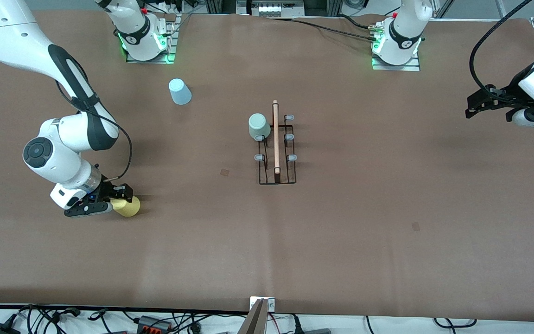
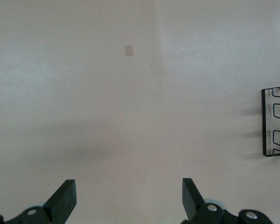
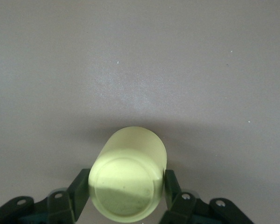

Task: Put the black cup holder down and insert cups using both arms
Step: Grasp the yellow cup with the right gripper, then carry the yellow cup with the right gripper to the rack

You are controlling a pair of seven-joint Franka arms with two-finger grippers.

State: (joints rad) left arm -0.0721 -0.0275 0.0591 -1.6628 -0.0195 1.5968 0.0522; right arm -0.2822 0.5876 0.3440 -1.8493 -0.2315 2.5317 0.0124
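The black cup holder [image 1: 276,153] stands at the table's middle, its wooden dowel handle on top. The mint green cup [image 1: 258,126] sits upside down on one of its prongs. The light blue cup [image 1: 180,91] stands upside down near the right arm's base. My right gripper [image 1: 117,200] is closing on the yellow cup [image 1: 127,206], low over the table toward the right arm's end; the cup [image 3: 128,177] shows between the fingers [image 3: 79,191] in the right wrist view. My left gripper [image 1: 489,105] is open and empty, up at the left arm's end. The holder's edge [image 2: 274,122] shows in the left wrist view.
The table is covered in brown paper with small tape marks [image 1: 225,172]. Cables and power strips [image 1: 151,323] lie along the edge nearest the front camera. The arms' bases [image 1: 397,51] stand at the table's top edge.
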